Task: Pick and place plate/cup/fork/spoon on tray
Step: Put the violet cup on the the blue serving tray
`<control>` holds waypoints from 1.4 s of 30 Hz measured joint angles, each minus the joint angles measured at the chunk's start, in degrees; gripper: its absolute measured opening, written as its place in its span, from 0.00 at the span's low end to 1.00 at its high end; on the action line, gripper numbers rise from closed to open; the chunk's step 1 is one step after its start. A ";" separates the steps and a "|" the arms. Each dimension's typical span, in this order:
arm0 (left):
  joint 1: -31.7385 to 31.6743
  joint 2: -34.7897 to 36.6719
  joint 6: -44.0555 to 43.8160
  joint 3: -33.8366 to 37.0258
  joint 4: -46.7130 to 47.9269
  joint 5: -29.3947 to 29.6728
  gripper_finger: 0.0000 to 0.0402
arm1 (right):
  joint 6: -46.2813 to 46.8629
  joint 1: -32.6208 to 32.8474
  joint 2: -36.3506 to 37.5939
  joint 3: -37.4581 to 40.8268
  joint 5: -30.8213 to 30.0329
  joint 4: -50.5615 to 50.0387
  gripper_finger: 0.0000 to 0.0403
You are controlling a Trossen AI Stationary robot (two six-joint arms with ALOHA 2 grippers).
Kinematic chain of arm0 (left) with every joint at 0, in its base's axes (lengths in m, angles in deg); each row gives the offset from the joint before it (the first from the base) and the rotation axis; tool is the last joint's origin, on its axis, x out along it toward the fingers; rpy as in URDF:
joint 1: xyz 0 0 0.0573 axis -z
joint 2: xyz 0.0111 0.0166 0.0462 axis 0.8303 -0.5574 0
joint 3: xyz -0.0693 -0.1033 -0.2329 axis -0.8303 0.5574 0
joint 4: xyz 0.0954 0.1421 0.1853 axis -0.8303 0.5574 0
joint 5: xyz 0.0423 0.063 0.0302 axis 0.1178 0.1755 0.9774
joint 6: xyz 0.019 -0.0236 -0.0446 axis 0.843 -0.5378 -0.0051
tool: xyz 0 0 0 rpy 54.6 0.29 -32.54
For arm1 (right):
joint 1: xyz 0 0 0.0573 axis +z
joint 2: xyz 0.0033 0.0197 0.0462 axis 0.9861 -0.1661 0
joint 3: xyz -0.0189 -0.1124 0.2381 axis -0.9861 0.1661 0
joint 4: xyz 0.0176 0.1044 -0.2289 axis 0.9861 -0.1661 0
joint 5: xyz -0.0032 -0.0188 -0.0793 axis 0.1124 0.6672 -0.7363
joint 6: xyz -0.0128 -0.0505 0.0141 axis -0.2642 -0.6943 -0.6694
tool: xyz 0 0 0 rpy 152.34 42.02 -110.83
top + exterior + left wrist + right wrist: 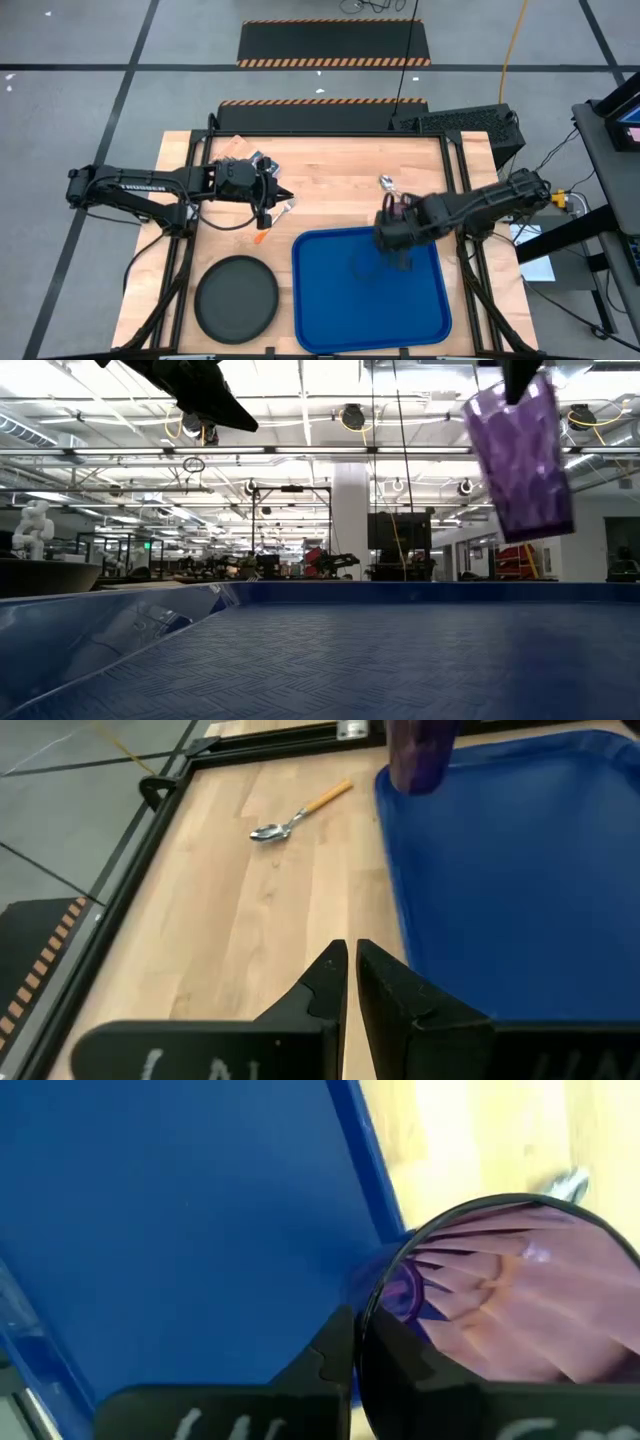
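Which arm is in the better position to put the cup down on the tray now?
The right. Its gripper already grips the cup by the rim, hanging tilted above the tray. The left gripper is shut and empty, over bare table beside the tray.

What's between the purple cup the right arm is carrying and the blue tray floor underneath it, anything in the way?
Nothing visible. The right gripper holds the cup by its rim, hanging tilted in the air above the tray. The tray floor below looks bare. The plate and spoon lie on the table outside the tray.
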 joint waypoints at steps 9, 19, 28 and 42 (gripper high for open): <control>5.23 0.00 -7.43 0.00 0.22 0.06 0.08 | 13.02 8.83 0.00 0.07 -0.56 -3.36 0.01; 15.16 -1.05 -11.73 0.00 -0.71 8.35 0.08 | 17.68 14.69 0.00 0.63 -7.11 -3.36 0.01; 19.39 -2.15 -12.01 0.07 -4.46 10.49 0.08 | 19.59 16.49 0.00 7.45 -7.31 -3.43 0.00; 19.61 -2.51 -10.60 0.02 -6.08 10.53 0.08 | 19.61 16.49 0.00 13.45 -7.21 2.21 0.00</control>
